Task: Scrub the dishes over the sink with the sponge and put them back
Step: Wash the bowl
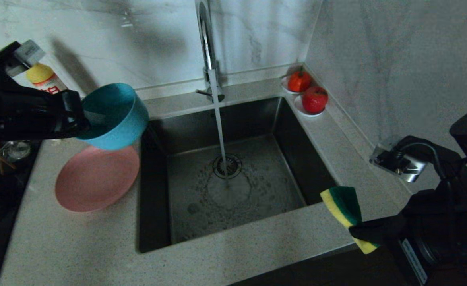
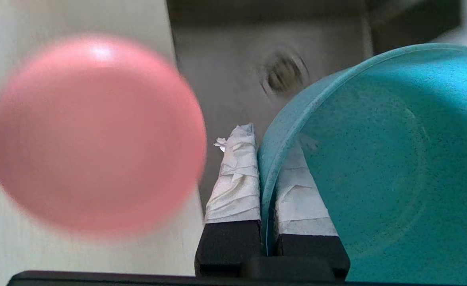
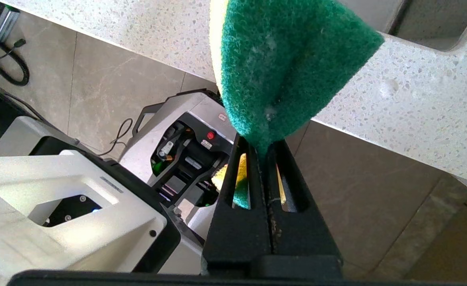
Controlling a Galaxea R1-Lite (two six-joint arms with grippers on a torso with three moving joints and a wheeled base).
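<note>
The teal bowl (image 1: 116, 115) hangs tilted above the pink plate (image 1: 97, 178), its rim clenched in the left pincer (image 2: 267, 167). The plate lies on the desk (image 1: 78, 246) along the sink's (image 1: 233, 186) left edge. The right pincer (image 3: 263, 153) grasps the sponge (image 1: 346, 208) over the desk's front edge, near the sink's front right corner.

black arms, white-taped left tool (image 2: 267, 171) fingers (frayed), slotted black right tool (image 3: 263, 159)

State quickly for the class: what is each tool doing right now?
Left tool: shut on the teal bowl rim, beside the sink.
Right tool: shut on the sponge, at the counter's front edge.
</note>
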